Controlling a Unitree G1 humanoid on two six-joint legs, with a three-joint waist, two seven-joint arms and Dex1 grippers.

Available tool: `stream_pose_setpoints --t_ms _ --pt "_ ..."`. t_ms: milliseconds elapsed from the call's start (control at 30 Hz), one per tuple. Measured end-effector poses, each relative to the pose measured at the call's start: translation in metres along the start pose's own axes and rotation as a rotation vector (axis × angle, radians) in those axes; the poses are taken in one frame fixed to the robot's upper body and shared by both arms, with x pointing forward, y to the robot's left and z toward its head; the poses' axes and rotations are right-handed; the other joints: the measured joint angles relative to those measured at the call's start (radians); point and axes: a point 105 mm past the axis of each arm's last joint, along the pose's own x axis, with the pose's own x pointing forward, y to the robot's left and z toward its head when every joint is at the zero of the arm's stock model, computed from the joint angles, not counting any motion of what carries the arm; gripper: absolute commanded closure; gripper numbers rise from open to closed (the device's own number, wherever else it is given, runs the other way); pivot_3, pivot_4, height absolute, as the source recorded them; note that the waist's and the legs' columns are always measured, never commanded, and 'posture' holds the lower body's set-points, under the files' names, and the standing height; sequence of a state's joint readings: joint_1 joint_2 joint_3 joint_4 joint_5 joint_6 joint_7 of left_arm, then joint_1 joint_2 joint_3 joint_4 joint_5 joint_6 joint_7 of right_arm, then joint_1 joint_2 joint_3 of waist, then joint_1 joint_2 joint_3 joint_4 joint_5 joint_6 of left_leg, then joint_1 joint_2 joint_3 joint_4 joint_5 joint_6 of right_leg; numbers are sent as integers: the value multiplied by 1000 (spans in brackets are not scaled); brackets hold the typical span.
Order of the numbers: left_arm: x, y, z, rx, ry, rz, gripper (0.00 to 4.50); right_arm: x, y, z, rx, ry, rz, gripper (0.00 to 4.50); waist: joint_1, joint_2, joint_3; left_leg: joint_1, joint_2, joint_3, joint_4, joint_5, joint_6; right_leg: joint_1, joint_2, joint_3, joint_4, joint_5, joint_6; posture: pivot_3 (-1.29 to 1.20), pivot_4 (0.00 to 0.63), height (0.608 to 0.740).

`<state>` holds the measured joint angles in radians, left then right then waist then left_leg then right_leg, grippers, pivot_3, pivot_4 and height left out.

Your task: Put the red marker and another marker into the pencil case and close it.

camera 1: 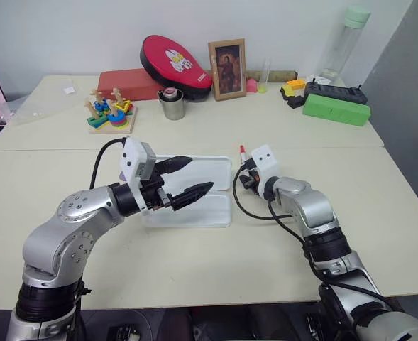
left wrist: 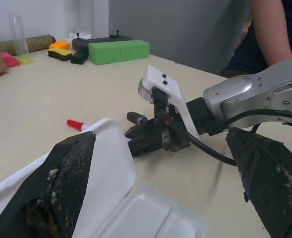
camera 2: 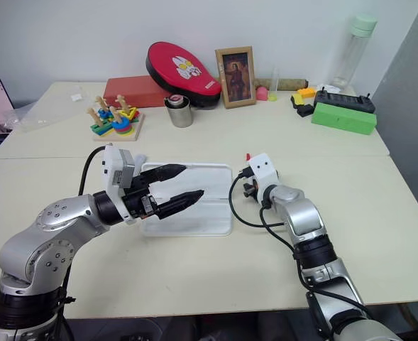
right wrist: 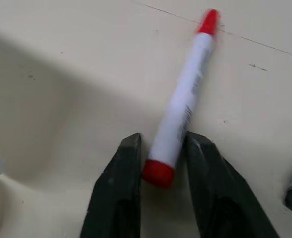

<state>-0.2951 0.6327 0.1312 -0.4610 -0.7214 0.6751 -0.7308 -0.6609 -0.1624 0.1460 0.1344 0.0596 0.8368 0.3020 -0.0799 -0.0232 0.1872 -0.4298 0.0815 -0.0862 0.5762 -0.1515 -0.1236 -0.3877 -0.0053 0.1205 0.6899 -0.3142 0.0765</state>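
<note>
My right gripper [right wrist: 161, 163] is closing around the red end of the slim white-barrelled red marker [right wrist: 183, 106], which lies on the cream table [camera 1: 194, 270] pointing away from my fingers, just beside the open flat white plastic pencil case [camera 1: 216, 213]. My left gripper [camera 1: 191, 177] hovers wide open over the case, holding nothing. Bare tabletop surrounds the marker.

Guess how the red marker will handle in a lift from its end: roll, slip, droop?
Red marker looks round and smooth, so it probably rolls if nudged. Right gripper is closing around only the red end, so it may pivot. Slim, rigid-looking barrel: likely light, no droop.
</note>
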Motion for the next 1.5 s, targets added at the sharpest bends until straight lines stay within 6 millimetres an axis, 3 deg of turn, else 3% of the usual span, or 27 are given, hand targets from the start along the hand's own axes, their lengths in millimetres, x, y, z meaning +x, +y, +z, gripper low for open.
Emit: stream_pose_setpoints --t_ms 67,267,400,433,500,600,733,933,1100,1267,1500 --pt "2 -1 0 4 -2 -7 0 -1 -4 0 5 1 -14 4148 0 0 0 0 0 0 0 0 0 0 0 0 0 0 0 0 150 740" --pt "3 4 1 0 -9 5 0 -3 -26 12 70 -35 -104 4154 -3 0 0 -1 0 0 0 0 0 -1 0 0 0 0 0 0 150 740" --pt "-1 8 4 4 -20 33 0 -17 -34 75 64 -296 -90 4154 -8 0 0 -1 0 0 -1 0 0 -2 0 0 0 0 0 0 150 740" --pt "-7 12 6 7 -20 54 0 -26 -30 95 35 -385 -46 4154 -8 0 0 -1 0 0 -2 0 0 -2 0 0 0 0 0 0 150 740" --pt "-23 16 4 6 0 97 0 -40 -14 115 -21 -494 84 4154 -10 1 0 -1 1 0 -2 0 0 -2 0 0 -1 -1 -1 0 150 740" --pt "-48 16 -6 -9 65 149 0 -63 19 126 -173 -570 324 4154 -7 1 1 -1 1 0 -3 0 0 -1 0 0 -3 -1 -1 0 150 740" --pt "-89 12 -38 -70 201 226 0 -76 61 107 -383 -479 588 4154 -7 1 1 -1 1 0 -3 0 1 -2 0 -1 -3 -2 -2 0 150 740" --pt "-114 17 -42 -52 219 312 0 -57 108 52 -567 -268 778 4154 0 1 1 -1 1 1 -1 0 0 -1 0 0 -4 -4 0 0 150 740" --pt "-116 18 -44 -61 210 336 0 -31 110 14 -669 -132 767 4154 -1 0 0 -1 1 1 -1 0 0 -1 0 0 -5 0 0 0 150 740" --pt "-116 17 -45 -63 203 344 0 -18 104 7 -701 -110 734 4154 -2 0 0 -1 1 1 -3 0 0 -1 0 0 -5 0 -1 0 150 740" --pt "-110 26 -35 -54 134 393 0 -18 103 10 -688 -134 747 2145 -1 0 0 -1 1 1 -3 0 0 -1 0 0 -5 0 -1 0 150 740"
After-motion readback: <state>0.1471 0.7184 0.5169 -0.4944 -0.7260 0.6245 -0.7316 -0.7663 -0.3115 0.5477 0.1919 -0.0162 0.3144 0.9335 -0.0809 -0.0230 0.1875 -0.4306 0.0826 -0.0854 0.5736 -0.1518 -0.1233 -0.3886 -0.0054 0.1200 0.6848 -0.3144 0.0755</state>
